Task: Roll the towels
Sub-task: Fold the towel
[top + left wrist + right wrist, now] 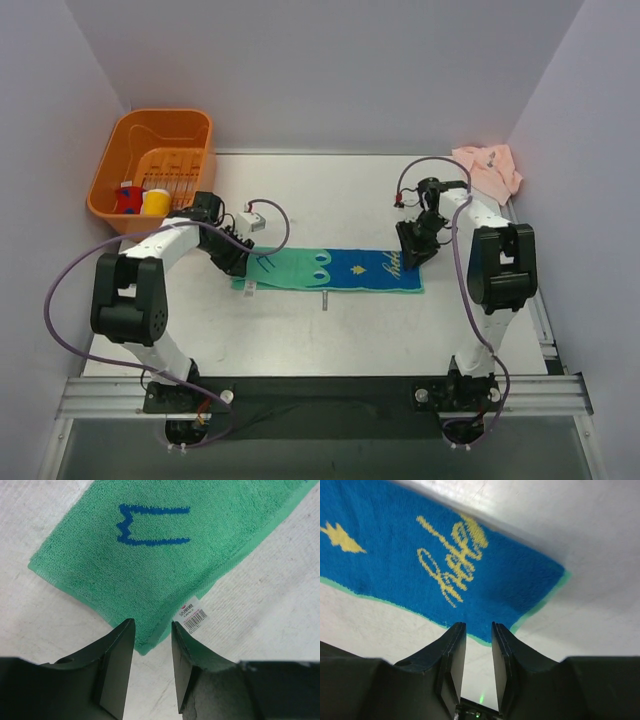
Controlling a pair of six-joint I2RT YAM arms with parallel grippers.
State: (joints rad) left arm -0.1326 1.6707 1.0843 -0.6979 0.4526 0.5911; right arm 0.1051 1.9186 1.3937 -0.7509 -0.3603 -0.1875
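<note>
Currently flat mid-table (330,190): green-blue towel (330,270), open surface all round; left gripper (152,625) at green corner, jaws apart, nothing clamped; right gripper (478,626) at blue end edge, narrow gap, empty; pink towel (488,168) crumpled far right; orange basket (155,165) far left, well apart; barcode tag (191,615) visible from left wrist and top external.

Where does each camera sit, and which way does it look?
Top external: fixed above and behind, looking down on the table, left arm, right arm and green-blue towel.
Left wrist: on the left arm, looking past its jaws at the towel's green end.
Right wrist: on the right arm, past its jaws at the blue end.
All share that towel.
</note>
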